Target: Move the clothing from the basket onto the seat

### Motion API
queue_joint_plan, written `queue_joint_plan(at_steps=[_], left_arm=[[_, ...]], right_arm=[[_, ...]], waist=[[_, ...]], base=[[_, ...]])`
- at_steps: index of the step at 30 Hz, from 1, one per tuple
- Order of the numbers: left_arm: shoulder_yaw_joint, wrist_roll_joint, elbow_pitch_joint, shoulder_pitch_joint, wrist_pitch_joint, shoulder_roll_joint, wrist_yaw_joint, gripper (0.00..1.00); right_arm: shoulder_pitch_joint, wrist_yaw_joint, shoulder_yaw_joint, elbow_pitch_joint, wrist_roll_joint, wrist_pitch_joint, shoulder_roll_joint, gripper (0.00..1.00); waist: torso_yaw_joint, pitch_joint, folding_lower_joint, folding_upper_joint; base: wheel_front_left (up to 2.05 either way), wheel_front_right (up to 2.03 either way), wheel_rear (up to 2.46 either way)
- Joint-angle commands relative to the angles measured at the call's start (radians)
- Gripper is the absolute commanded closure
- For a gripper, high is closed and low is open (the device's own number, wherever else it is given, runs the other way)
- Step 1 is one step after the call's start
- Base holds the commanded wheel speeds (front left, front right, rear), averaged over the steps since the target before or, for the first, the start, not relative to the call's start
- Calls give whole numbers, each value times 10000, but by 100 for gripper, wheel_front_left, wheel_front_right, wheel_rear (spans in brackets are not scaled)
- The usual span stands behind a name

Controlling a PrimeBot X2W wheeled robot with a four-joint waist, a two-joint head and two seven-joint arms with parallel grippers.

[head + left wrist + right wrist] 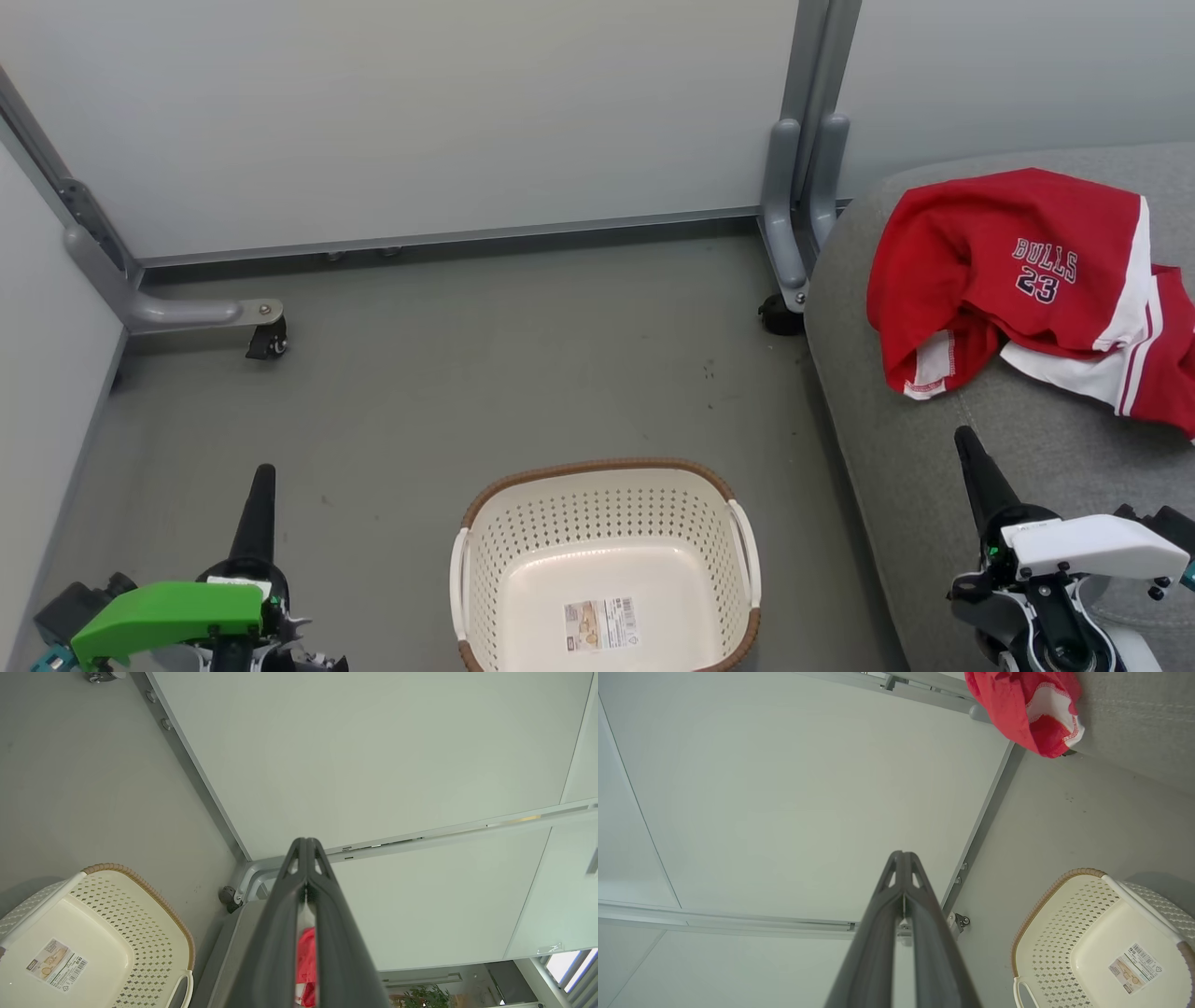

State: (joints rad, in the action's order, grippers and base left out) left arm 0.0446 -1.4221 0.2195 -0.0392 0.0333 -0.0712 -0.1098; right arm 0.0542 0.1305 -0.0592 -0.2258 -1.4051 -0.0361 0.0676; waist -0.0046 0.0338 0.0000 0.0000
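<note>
On the seat (934,485), in the head view, the clothing (1018,271) lies heaped; the basket (607,464) stands empty on the floor.

Left wrist view: the left gripper (306,842) has its fingers together, holding nothing.

Right wrist view: the right gripper (902,855) likewise.

The transfer is still to be done; the next move calls for picking up the clothing.

Your left gripper (265,471) ends in long, tapering black fingers (256,523) beneath a bright green moulded plastic cover (168,616). Your right gripper (963,436) matches it but wears a white moulded plastic cover (1092,546) with a small green lamp (991,553). Close up, you see triangular cut-outs (293,864) near each dark fingertip.
</note>
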Motion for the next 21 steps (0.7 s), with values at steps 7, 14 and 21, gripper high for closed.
queue_joint_plan(at_steps=[7,14,21], left_arm=[[157,-666,41,-409,187,-15,-109,100],[269,-1160,122,-513,339,-1,-153,100],[369,-1627,198,-642,480,11,-193,100]], right_arm=[[303,5,-126,-46,-697,-204,0,100],[398,5,-204,-96,-1223,-355,-9,100],[497,4,-282,-144,-1723,-502,-18,100]], waist=[[12,-91,0,0],[22,-176,0,0],[33,-262,0,0]], base=[[0,0,0],[0,0,0],[0,0,0]])
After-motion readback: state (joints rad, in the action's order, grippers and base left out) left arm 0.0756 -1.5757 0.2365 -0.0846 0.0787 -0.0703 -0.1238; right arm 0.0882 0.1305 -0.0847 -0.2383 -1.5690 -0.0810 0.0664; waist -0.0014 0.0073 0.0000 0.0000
